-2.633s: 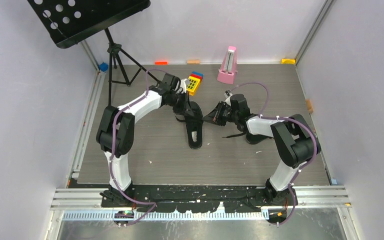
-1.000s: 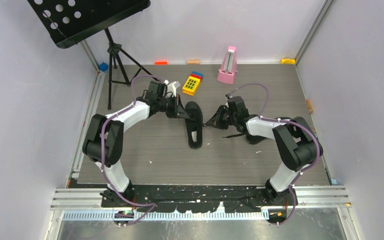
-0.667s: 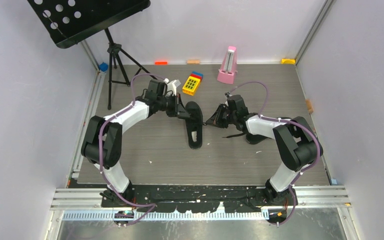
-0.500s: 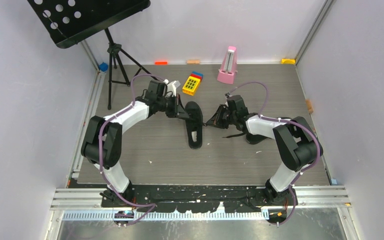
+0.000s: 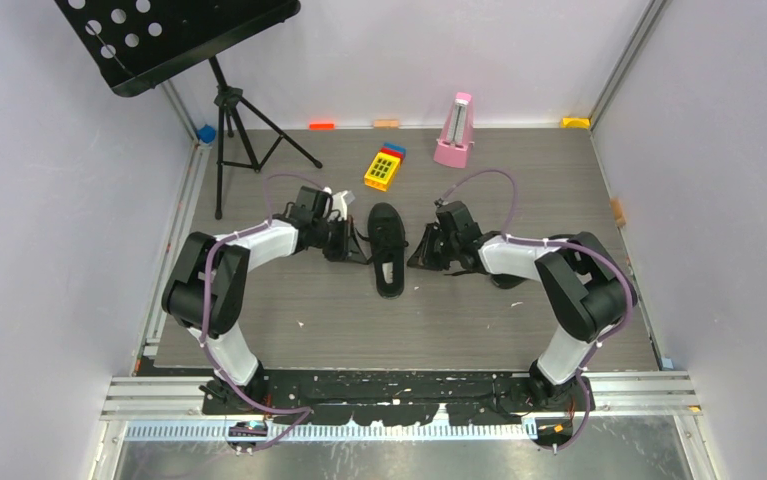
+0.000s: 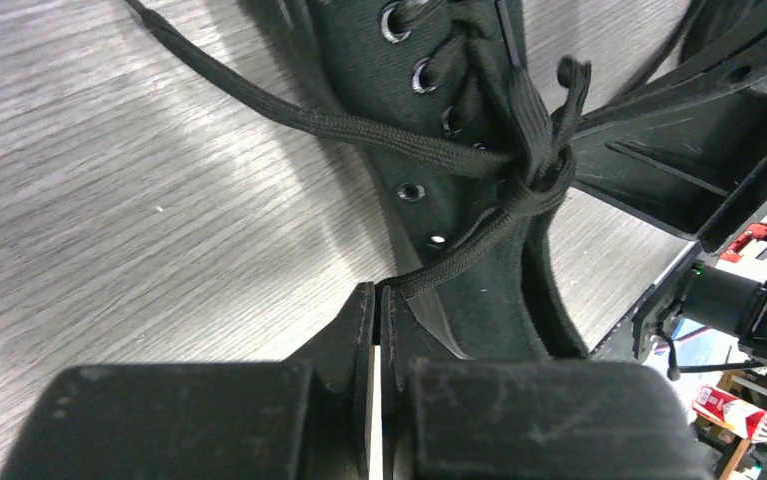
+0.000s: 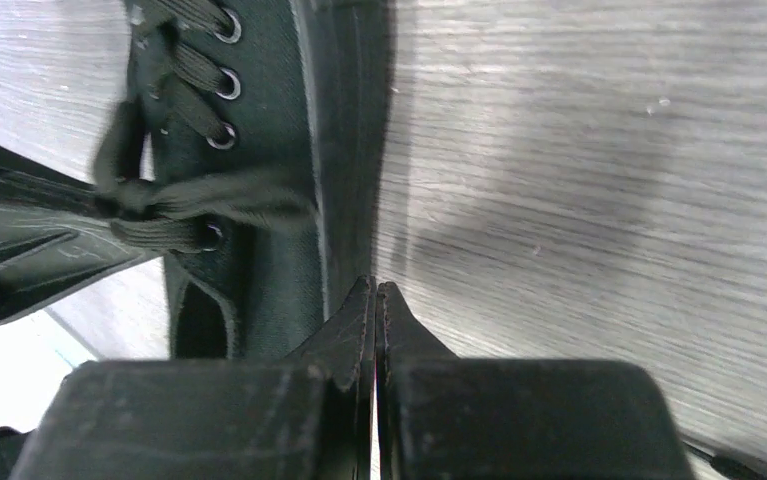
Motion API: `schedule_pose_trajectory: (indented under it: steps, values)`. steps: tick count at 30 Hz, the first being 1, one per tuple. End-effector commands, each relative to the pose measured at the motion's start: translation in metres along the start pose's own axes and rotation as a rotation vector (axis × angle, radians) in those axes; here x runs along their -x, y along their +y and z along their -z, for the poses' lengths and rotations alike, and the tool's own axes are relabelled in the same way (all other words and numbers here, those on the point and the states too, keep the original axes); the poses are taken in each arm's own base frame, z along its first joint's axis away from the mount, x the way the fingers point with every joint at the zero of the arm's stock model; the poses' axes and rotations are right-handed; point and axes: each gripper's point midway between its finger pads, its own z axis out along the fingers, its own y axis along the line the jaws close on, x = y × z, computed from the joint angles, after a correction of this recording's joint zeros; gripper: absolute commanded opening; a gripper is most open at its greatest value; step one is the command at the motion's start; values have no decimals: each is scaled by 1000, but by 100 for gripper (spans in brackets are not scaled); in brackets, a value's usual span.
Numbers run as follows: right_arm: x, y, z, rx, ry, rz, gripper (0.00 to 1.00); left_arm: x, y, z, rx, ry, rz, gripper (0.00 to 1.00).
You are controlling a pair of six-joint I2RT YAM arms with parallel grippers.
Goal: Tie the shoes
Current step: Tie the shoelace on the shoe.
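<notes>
Left gripper (image 6: 377, 305) farther back, on lace (image 6: 459, 255)

No legible txt, labels, nos. anywhere.

1. A black perforated metal music stand on a tripod (image 5: 174, 35) stands at the far left corner.
2. A pink pyramid-shaped metronome (image 5: 454, 130) stands upright near the back wall.
3. A yellow toy keypad with dark buttons (image 5: 384, 168) lies flat, left of the metronome.
4. Small blocks line the back edge: blue (image 5: 206, 133), orange (image 5: 321, 126), tan (image 5: 386, 123), yellow (image 5: 575, 122).
5. All of these rest on a grey wood-grain tabletop (image 5: 289, 300).
</notes>
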Motion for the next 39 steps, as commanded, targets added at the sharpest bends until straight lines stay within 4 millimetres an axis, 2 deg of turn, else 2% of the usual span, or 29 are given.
schedule_pose_trajectory:
  steps: [1, 4, 8, 12, 15, 20, 25, 29, 39]
  values:
    - [3, -22, -1, -123, -30, 42, 0, 19, -2, 4, -6, -94, -90, 0]
    - [4, -29, 0, -163, -28, 58, 0, 19, 0, 1, -8, -102, -97, 0]
    - [10, -18, 3, -124, -42, 78, 0, 25, -12, 2, -65, -129, -113, 0]
    - [28, 0, 16, -67, -82, 108, 15, 39, -24, 9, -100, -179, -135, 0]
    - [41, 17, 26, -11, -102, 158, 33, 44, -29, 12, -107, -194, -145, 0]
    - [55, 34, 35, 18, -85, 340, 44, 48, -27, 14, -89, -211, -152, 0]
    - [74, 48, 36, 55, -127, 499, 46, 52, -28, 14, -86, -231, -149, 0]
    - [77, 48, 32, 57, -117, 594, 43, 55, -27, 15, -77, -243, -146, 0]
    - [54, 51, 14, 60, -66, 739, 39, 64, -20, 15, -53, -257, -113, 0]
